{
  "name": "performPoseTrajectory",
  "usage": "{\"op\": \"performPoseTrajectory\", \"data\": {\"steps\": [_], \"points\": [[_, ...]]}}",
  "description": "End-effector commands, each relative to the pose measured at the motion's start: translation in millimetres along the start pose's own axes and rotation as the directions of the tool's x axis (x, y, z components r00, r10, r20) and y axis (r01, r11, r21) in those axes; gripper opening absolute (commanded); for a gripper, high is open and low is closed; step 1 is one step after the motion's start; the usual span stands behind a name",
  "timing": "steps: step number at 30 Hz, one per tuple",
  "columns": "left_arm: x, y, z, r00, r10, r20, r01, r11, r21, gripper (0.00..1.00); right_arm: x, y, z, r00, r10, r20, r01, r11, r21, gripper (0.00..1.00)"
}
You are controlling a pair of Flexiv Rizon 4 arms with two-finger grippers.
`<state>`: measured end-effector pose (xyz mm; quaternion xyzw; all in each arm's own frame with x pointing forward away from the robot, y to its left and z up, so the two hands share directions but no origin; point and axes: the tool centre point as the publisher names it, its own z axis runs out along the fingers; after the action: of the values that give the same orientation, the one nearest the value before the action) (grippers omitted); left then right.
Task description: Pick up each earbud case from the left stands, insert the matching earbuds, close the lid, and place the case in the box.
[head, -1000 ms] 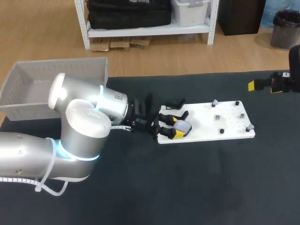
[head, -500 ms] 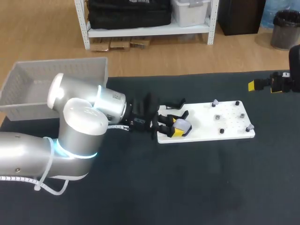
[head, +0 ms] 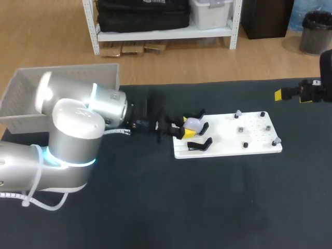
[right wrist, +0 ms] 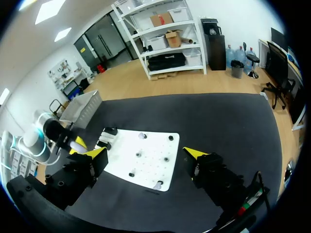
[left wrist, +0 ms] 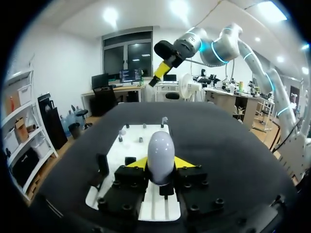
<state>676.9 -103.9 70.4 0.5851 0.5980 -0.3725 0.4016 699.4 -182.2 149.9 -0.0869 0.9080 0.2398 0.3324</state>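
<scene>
Pinching the pale earbud case from both sides with its yellow fingertips, the left end effector is holding it over the left end of the white board; in the head view the case is sitting between the empty black stand nearer the camera and a second black stand behind, seemingly clear of both; its lid is looking closed. The right end effector is hovering well apart from the board, above the far right side of the desk, its fingers spread and gripping nothing. The step in hand is, by my judgement, the pick-up; nothing is inserted yet. The next move is calling for the lid to be opened and for the right arm to be fetching the matching earbuds, probably the small grey pieces on the board's pegs, though they are too small to tell; the grey box is waiting behind the left arm.
</scene>
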Motion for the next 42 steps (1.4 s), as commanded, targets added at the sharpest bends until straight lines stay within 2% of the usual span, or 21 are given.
{"op": "performPoseTrajectory", "data": {"steps": [1, 5, 10, 16, 21, 31, 42], "points": [[-10.6, 1.3, -2.1, 1.0, 0.008, 0.011, -0.008, 1.0, -0.028, 0.0, 6.7, 21.2, 2.1, 1.0, -0.01, -0.024, 0.01, 1.0, -0.013, 1.0], [-21.7, 12.9, 5.4, 1.0, 0.019, -0.001, -0.019, 0.999, -0.042, 0.0, 21.8, 49.5, 9.0, 0.996, -0.053, -0.069, 0.052, 0.999, -0.008, 1.0], [-37.0, 21.8, 14.5, 0.999, 0.039, 0.011, -0.038, 0.998, -0.05, 0.0, 40.6, 77.2, 24.2, 0.989, -0.08, -0.122, 0.072, 0.995, -0.065, 1.0], [-48.9, 22.4, 24.9, 0.998, 0.061, 0.005, -0.06, 0.997, -0.045, 0.0, 54.3, 97.4, 39.5, 0.984, -0.092, -0.155, 0.076, 0.992, -0.104, 1.0], [-57.0, 17.1, 34.2, 0.996, 0.087, -0.001, -0.087, 0.996, -0.027, 0.0, 58.2, 109.8, 51.8, 0.977, -0.104, -0.185, 0.079, 0.988, -0.135, 1.0], [-56.3, 8.3, 45.8, 0.995, 0.098, -0.013, -0.098, 0.995, 0.006, 0.0, 50.6, 119.0, 63.7, 0.971, -0.128, -0.202, 0.1, 0.984, -0.147, 1.0], [-59.5, 1.6, 39.7, 0.994, 0.106, 0.008, -0.106, 0.994, 0.005, 0.0, 40.9, 116.1, 67.4, 0.97, -0.127, -0.208, 0.1, 0.986, -0.134, 1.0]]}}
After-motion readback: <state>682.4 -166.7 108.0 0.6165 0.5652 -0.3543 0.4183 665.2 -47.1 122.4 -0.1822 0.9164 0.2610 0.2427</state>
